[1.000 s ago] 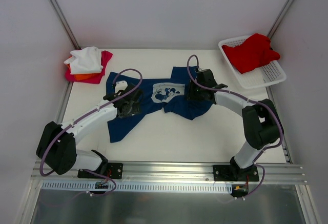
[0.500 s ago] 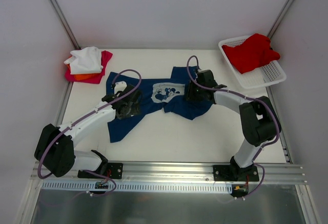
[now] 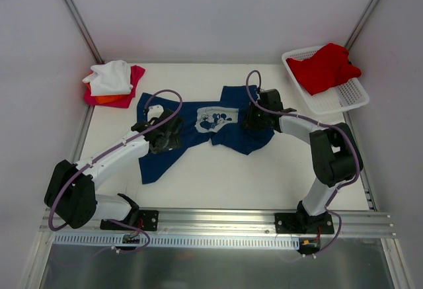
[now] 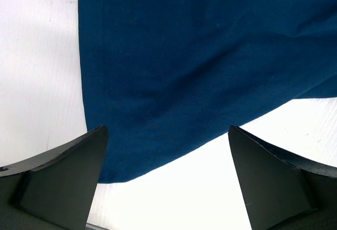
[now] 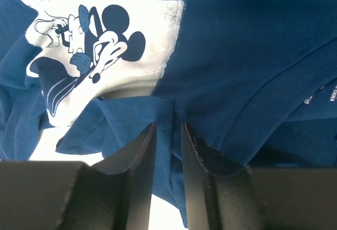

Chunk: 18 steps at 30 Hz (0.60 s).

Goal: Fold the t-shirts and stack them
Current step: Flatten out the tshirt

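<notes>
The navy blue t-shirt (image 3: 195, 129) lies crumpled across the middle of the table, its white chest print (image 5: 100, 40) facing up. My right gripper (image 3: 255, 118) is down on its right part. In the right wrist view that gripper (image 5: 168, 126) is still part open at a fold of the navy cloth (image 5: 237, 56). My left gripper (image 3: 168, 134) hovers over the shirt's left part. It (image 4: 167, 130) stands wide open above the hem of the shirt (image 4: 184, 56), holding nothing. A red t-shirt (image 3: 324, 67) lies in the basket. White (image 3: 109, 74), orange (image 3: 106, 98) and magenta (image 3: 131, 85) t-shirts are piled at the back left.
A white lattice basket (image 3: 350, 94) stands at the back right corner. The pile of shirts sits against the left frame rail (image 3: 82, 130). Bare white table (image 3: 225, 176) shows in front of the navy shirt.
The right gripper's jaws have narrowed onto the fold of navy cloth, and its arm has shifted slightly right. The left arm has barely moved.
</notes>
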### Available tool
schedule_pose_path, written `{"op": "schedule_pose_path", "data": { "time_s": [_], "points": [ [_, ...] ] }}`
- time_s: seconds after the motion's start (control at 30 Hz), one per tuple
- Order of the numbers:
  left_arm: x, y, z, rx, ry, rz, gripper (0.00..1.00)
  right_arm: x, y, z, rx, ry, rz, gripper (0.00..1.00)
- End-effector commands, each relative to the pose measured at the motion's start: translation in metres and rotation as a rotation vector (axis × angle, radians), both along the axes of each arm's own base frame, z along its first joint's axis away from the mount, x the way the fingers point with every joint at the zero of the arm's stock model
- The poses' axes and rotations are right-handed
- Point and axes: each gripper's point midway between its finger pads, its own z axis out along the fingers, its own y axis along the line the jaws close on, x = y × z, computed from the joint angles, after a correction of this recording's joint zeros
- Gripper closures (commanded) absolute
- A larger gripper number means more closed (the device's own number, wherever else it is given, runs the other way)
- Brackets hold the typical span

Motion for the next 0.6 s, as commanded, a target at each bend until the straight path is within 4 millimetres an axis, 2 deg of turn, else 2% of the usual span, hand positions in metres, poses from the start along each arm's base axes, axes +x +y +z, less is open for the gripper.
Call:
{"op": "schedule_pose_path", "data": {
  "time_s": [0.0, 0.57],
  "points": [
    [-0.0009, -0.001, 0.0017, 0.0, -0.004, -0.016, 0.01, 0.0087, 0.0089, 0.0088, 0.042, -0.044, 0.026, 0.73],
    [-0.0035, 0.0008, -0.0007, -0.001, 0.001, -0.011, 0.01, 0.0019, 0.0113, 0.0016, 0.069, -0.026, 0.028, 0.73]
  ]
}}
